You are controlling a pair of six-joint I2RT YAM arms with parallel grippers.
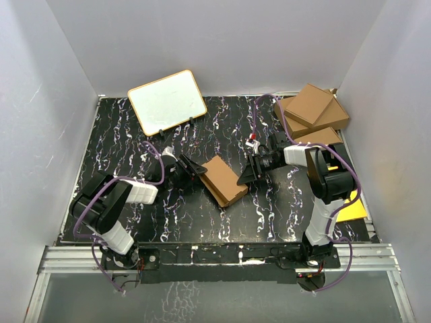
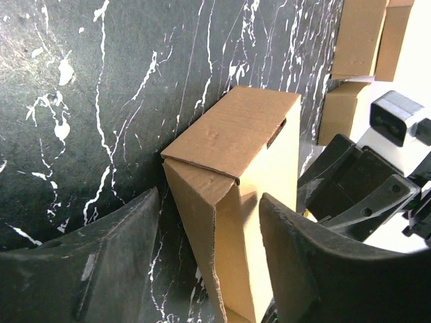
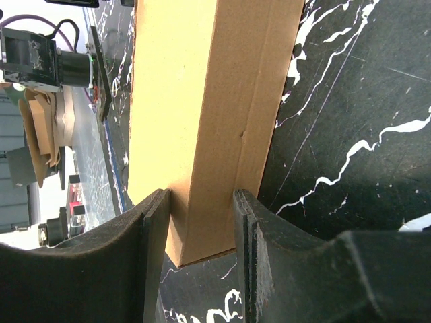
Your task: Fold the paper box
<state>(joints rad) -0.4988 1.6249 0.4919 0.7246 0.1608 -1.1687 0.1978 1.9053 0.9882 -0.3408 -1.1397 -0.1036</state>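
Mid-frame, box [image 1: 224, 180], flap shut, contents unseen, bare table [image 1: 168, 215] all round; right gripper [image 3: 202, 202] clenched on box edge; left gripper [image 2: 210, 196] spread astride end; 3 cartons [image 1: 311, 108] upper right.

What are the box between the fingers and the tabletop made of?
The paper box: thin brown cardboard, matte, judging by the creased folds and a raw cut edge. The tabletop: black marble-pattern surface with white veins, perhaps laminate or printed film; real stone can't be ruled out.
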